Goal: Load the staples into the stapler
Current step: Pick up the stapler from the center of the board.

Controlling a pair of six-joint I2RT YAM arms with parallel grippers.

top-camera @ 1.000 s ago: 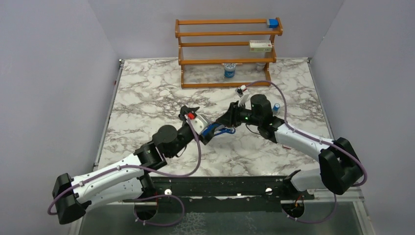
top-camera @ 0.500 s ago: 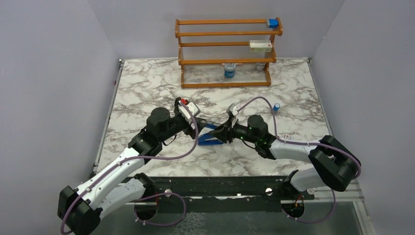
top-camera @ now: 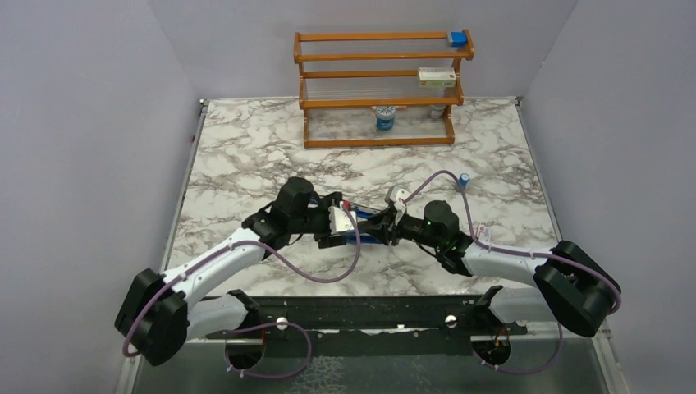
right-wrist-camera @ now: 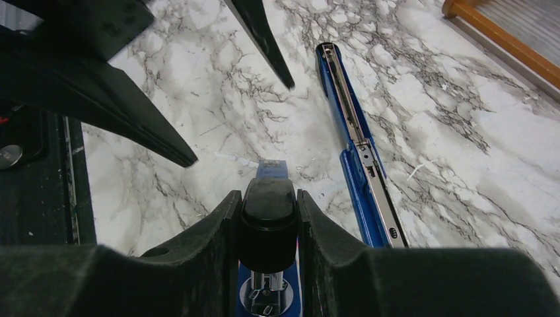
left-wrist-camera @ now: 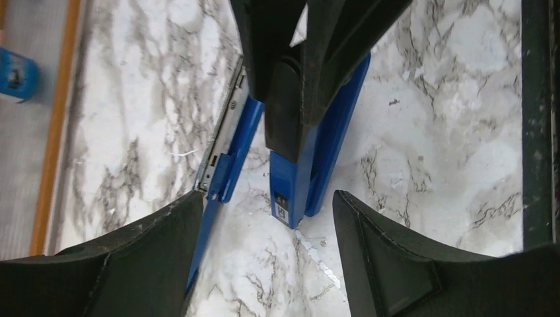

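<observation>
Roughly mid-bench (top-camera: pixel 246 156), toward the near edge, the stapler (top-camera: pixel 367 238) is hinged open. Its blue arm carrying the metal channel (right-wrist-camera: pixel 353 132) is splayed well away from the black-topped part. The right claw (right-wrist-camera: pixel 267 198) is clamped on that black part, its fingers (right-wrist-camera: pixel 211 244) pressed against both sides. The left claw (left-wrist-camera: pixel 267 197) faces it from the opposite end, jaws spread wide with the stapler's blue tip between them — whether either side touches the stapler I cannot tell.
</observation>
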